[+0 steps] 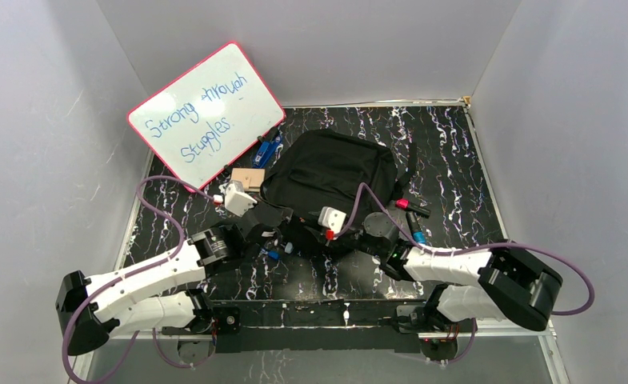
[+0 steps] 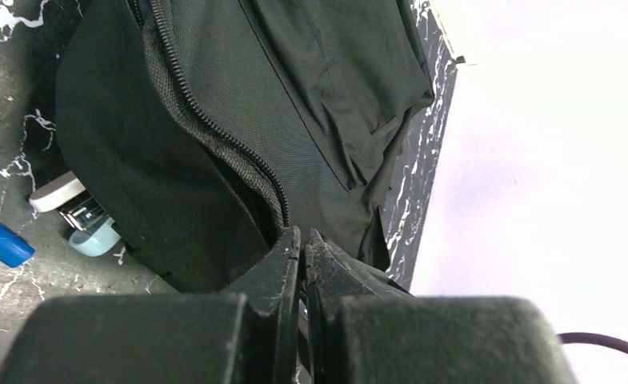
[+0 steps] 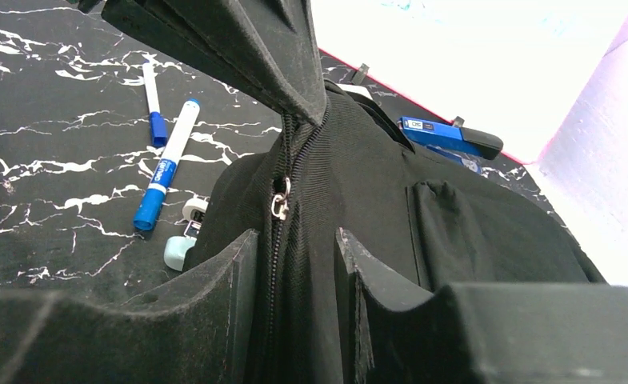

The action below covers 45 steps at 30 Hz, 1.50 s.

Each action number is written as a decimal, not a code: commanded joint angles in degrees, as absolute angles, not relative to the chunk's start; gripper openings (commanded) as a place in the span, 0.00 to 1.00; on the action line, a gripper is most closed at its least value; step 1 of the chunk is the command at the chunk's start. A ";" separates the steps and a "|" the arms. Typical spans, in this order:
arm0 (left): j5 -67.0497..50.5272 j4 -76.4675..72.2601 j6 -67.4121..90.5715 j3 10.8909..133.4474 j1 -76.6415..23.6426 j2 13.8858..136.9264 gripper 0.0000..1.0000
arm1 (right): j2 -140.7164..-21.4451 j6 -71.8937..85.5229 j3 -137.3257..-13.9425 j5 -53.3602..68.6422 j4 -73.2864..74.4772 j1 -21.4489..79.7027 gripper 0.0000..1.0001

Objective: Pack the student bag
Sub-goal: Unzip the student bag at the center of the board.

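Observation:
The student bag (image 1: 330, 172), a black fabric backpack, lies in the middle of the marbled table. Its near edge, where the zipper (image 2: 214, 128) runs, is lifted. My left gripper (image 2: 304, 236) is shut on the bag's fabric right at the end of the zipper. In the right wrist view that same left gripper (image 3: 306, 108) pinches the seam from above. My right gripper (image 3: 294, 240) is open. Its fingers stand on either side of the raised zipper ridge, just below the silver zipper pull (image 3: 279, 204). What is inside the bag is hidden.
A pink-framed whiteboard (image 1: 206, 112) leans at the back left. A blue marker (image 3: 165, 168), a thin pen (image 3: 152, 96) and a small white-and-teal item (image 3: 184, 240) lie left of the bag, and a blue stapler-like thing (image 3: 446, 136) behind it. Two markers (image 1: 410, 218) lie to the right.

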State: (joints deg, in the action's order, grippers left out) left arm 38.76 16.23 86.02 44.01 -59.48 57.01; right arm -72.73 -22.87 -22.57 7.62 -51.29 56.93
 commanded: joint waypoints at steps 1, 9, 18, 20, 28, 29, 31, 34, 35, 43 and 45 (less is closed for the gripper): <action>42.93 15.49 80.07 47.21 -59.49 57.65 0.00 | -68.93 -24.88 -21.97 6.01 -48.37 57.34 0.46; 44.68 18.68 75.68 51.46 -59.45 59.59 0.00 | -65.64 -25.98 -21.04 4.88 -43.44 57.38 0.34; 49.77 23.77 70.75 56.36 -59.21 61.52 0.00 | -61.60 -25.23 -20.21 2.40 -38.11 57.38 0.06; 51.37 26.24 69.94 57.55 -58.68 62.33 0.00 | -60.32 -25.02 -19.88 2.06 -36.60 57.37 0.04; 52.06 33.39 68.75 58.90 -53.31 63.49 0.00 | -56.12 -23.76 -19.13 -1.53 -31.70 57.33 0.02; 51.90 33.74 68.32 58.64 -52.42 63.27 0.00 | -55.67 -23.61 -19.08 -1.94 -31.24 57.32 0.02; 51.94 34.55 67.24 58.31 -50.02 62.54 0.00 | -54.73 -23.24 -19.07 -2.70 -30.10 57.33 0.02; 51.90 33.43 63.32 57.50 -47.06 61.24 0.00 | -53.62 -22.66 -19.07 -3.42 -28.75 57.39 0.02; 51.84 32.87 62.11 57.24 -46.09 60.81 0.00 | -53.28 -22.47 -19.04 -3.69 -28.36 57.33 0.02; 44.07 24.14 51.15 53.17 -36.73 61.31 0.00 | -50.11 -21.25 -19.11 -4.59 -25.75 57.39 0.03; 39.77 20.58 46.74 52.05 -35.16 62.60 0.00 | -49.04 -21.23 -19.51 -3.90 -24.06 57.34 0.03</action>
State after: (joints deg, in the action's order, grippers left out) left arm 35.62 25.06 56.60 53.58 -40.53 62.83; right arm -52.16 -22.35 -19.68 -1.39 -28.69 57.52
